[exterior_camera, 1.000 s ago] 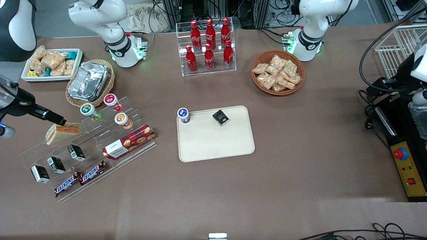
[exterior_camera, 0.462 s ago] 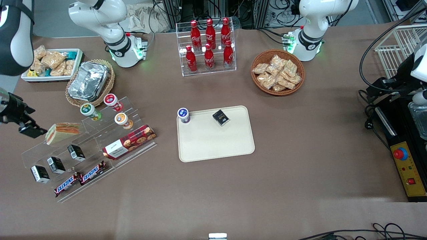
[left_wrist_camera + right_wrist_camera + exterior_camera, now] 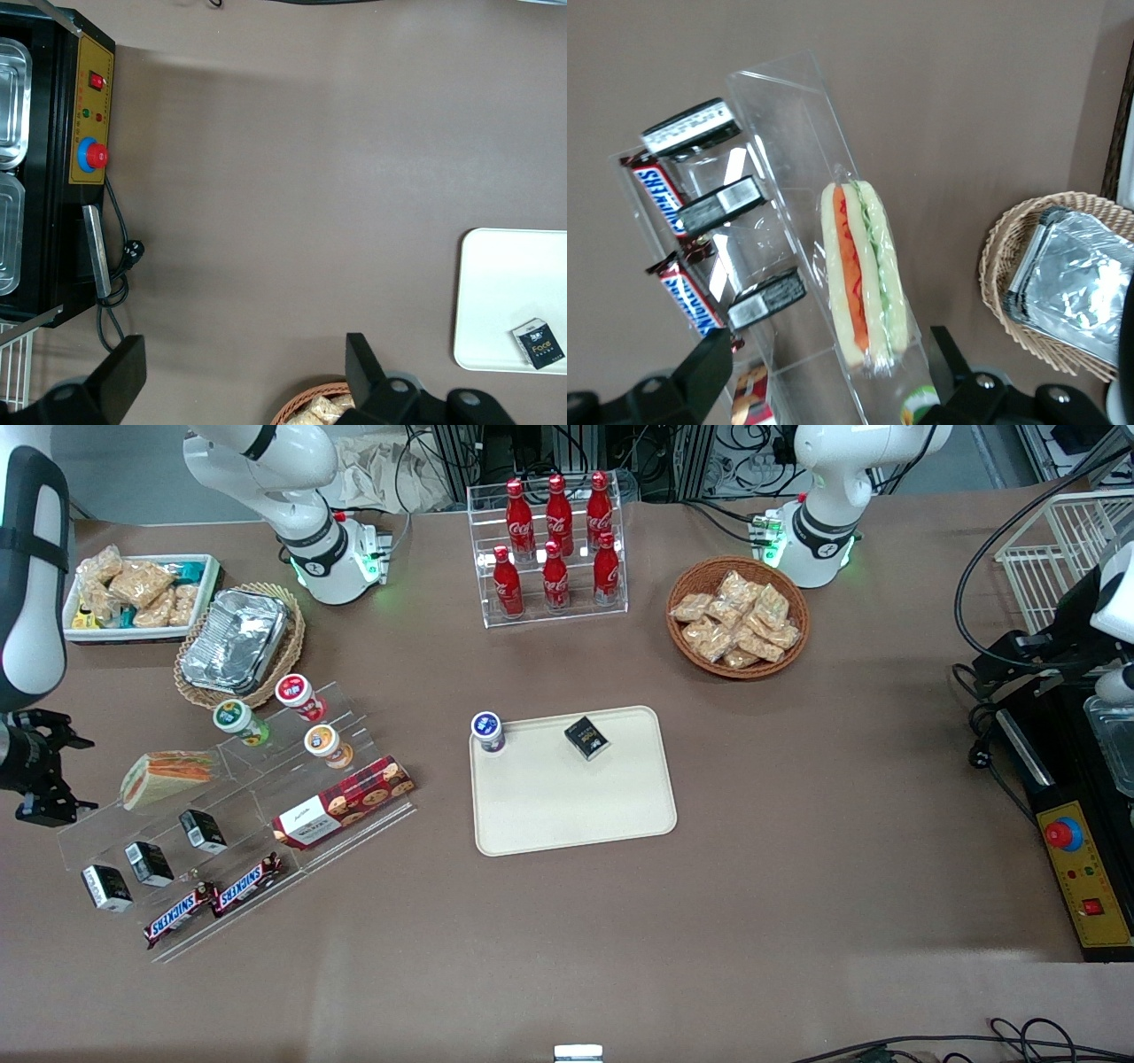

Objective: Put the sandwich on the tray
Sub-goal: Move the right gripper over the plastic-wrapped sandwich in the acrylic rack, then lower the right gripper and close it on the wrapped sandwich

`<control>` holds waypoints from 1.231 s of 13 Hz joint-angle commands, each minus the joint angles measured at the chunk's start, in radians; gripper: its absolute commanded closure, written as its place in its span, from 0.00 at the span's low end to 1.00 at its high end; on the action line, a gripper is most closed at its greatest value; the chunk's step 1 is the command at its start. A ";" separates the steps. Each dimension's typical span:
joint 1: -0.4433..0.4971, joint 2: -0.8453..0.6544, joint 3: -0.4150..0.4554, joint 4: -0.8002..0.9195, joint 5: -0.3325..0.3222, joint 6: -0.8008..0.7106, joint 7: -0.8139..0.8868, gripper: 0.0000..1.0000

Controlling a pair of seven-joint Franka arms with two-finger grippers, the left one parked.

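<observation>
Front view: gripper [image 3: 42, 802] at nine o'clock of the table, toward the working arm's end, fingers spread and holding nothing, just beside the clear acrylic rack [image 3: 235, 815]. Wrapped sandwich [image 3: 166, 773] lying on the rack's upper step, well apart from the cream tray [image 3: 576, 815], which already carries a white cup [image 3: 488, 732] at its eleven o'clock corner and a small black box [image 3: 587, 738] near one o'clock. Right wrist view: sandwich [image 3: 862, 273] seen edge-on, orange, red and green layers showing, black packets [image 3: 729, 200] and Snickers bars [image 3: 657, 189] on lower steps. Likely risks: slick wrap slipping from a pinch; fingers catching the acrylic edge and shifting the rack; setting down onto the box.
</observation>
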 commanded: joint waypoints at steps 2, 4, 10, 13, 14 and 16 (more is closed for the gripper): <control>-0.011 -0.075 0.005 -0.197 0.021 0.171 0.039 0.01; -0.016 -0.073 0.005 -0.242 0.032 0.225 0.048 0.01; -0.039 -0.079 0.005 -0.306 0.032 0.254 0.040 0.01; -0.040 -0.076 0.005 -0.314 0.032 0.257 0.039 0.01; -0.040 -0.076 0.006 -0.319 0.032 0.266 0.040 0.01; -0.037 -0.076 0.006 -0.355 0.032 0.312 0.040 0.01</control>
